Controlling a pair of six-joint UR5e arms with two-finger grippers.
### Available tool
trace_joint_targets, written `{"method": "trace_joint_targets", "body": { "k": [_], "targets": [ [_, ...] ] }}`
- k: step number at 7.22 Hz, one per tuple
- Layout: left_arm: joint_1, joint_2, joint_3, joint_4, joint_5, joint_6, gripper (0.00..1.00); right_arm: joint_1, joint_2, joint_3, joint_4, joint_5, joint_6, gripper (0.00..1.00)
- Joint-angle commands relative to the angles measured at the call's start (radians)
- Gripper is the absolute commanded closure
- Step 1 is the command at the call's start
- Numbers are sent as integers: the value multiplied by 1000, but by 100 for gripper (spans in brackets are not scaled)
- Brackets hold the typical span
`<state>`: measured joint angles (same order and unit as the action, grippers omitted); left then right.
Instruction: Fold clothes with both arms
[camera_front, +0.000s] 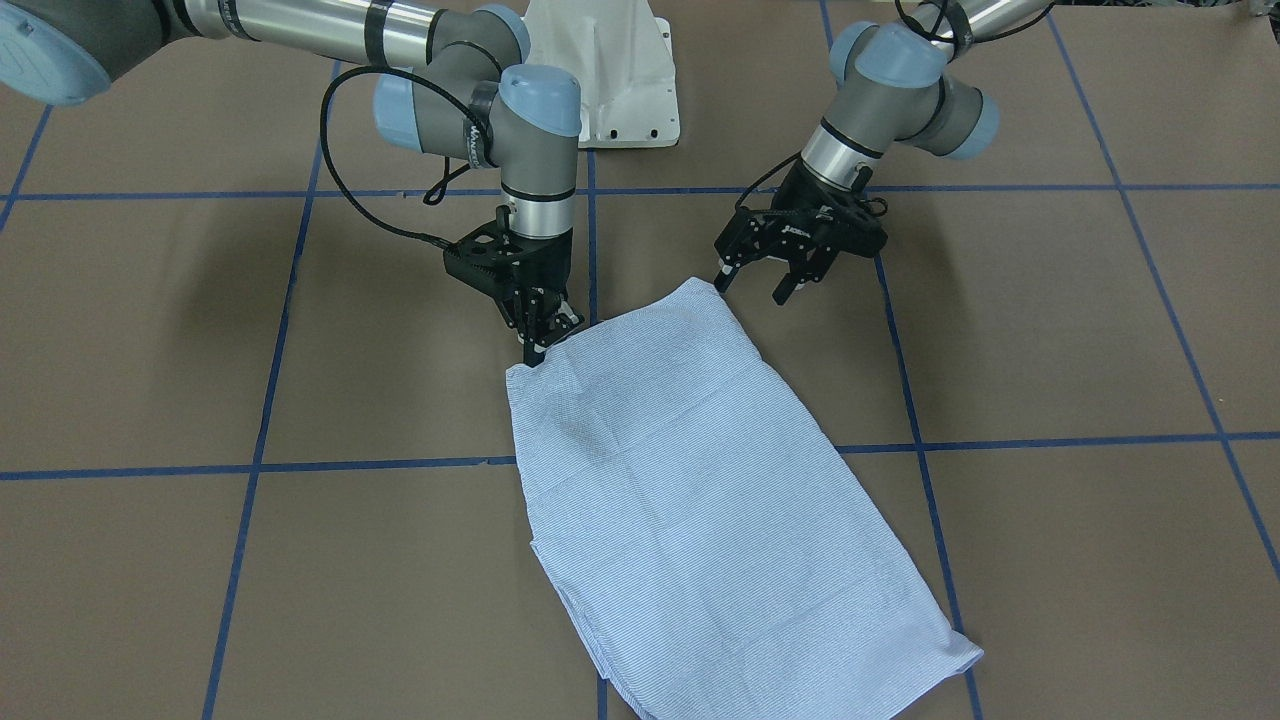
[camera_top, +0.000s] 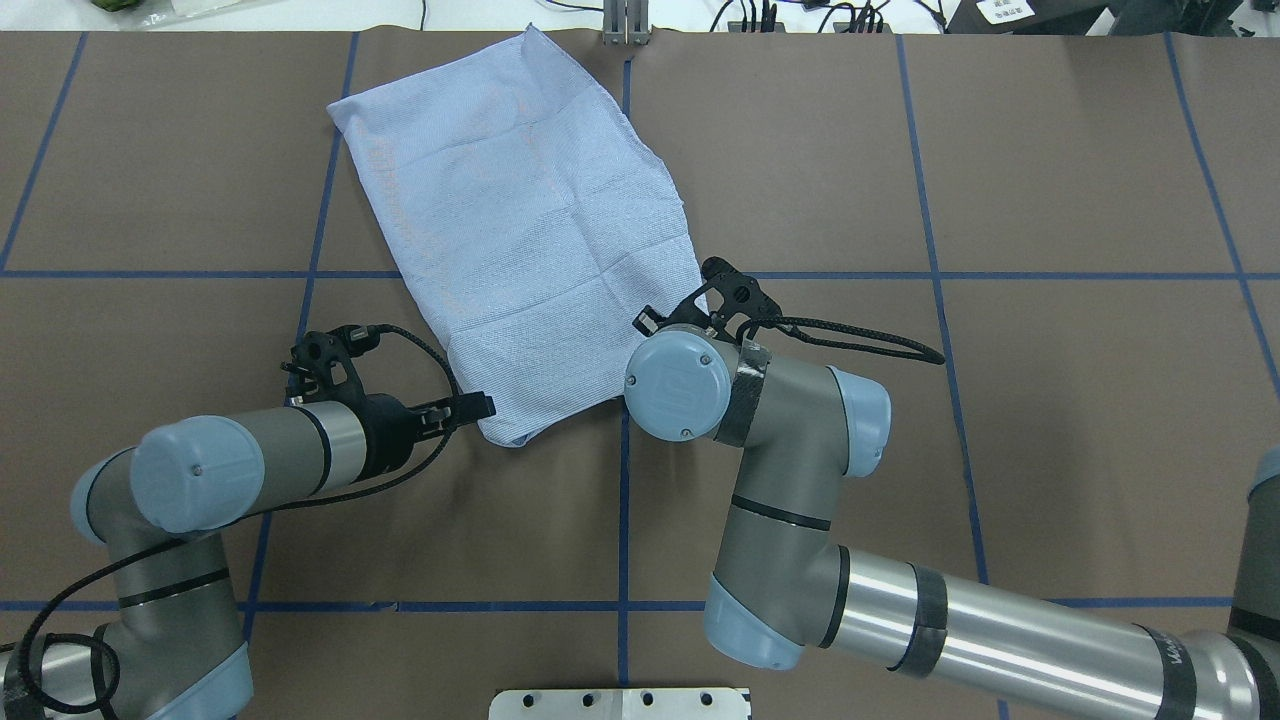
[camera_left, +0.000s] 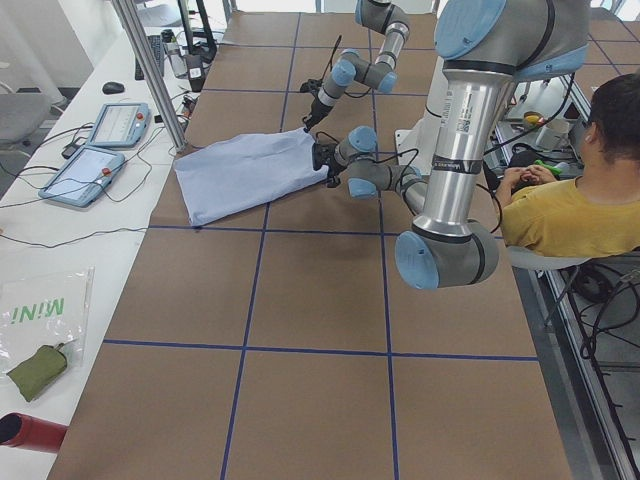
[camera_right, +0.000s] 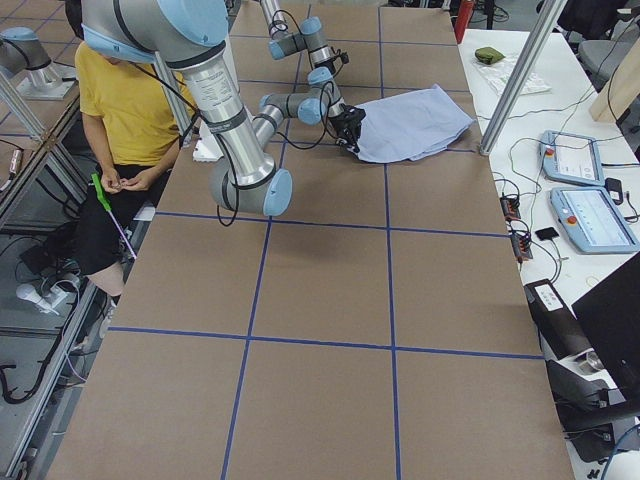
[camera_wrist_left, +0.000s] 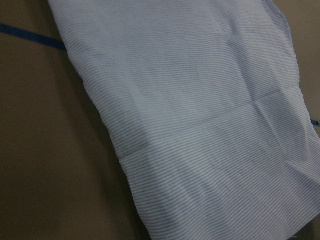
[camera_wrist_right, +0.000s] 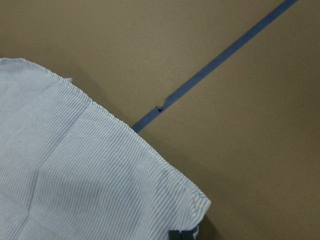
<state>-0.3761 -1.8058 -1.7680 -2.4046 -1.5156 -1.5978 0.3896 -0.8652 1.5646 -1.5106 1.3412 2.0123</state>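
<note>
Light: bright, even, from overhead; the front-facing view has a greenish cast.
Shadows: soft, faint patches on the table (camera_front: 150, 330).
Glare: white streaks along the right arm (camera_top: 1000, 622), on its silver tube.
Focus: the left wrist view of the cloth (camera_wrist_left: 200, 125) is slightly blurred; the other views are sharp.

Cloth (camera_top: 520, 230) lies on the table (camera_top: 1000, 400) by its far edge, left gripper (camera_front: 752, 287) and right gripper (camera_front: 535, 350) at its near corners

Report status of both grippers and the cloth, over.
Right gripper shut on cloth corner. Left gripper open, beside the next corner. Cloth folded, lying on table. Nothing on it.
</note>
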Motion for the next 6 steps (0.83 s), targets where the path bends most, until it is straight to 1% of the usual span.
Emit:
{"method": "trace_joint_targets", "body": {
  "k": [1, 3, 4, 5, 6],
  "targets": [
    [29, -22, 19, 1, 29, -34, 37, 0, 0, 0, 0, -5, 0, 100],
    [29, -81, 77, 1, 28, -42, 37, 0, 0, 0, 1, -5, 0, 100],
    [29, -84, 81, 1, 28, -42, 41, 0, -2, 0, 1, -5, 0, 100],
    [29, -87, 82, 1, 28, -42, 52, 0, -2, 0, 1, -5, -1, 100],
    [29, -87, 81, 1, 26, -42, 86, 0, -3, 0, 1, -5, -1, 100]
  ]
}}
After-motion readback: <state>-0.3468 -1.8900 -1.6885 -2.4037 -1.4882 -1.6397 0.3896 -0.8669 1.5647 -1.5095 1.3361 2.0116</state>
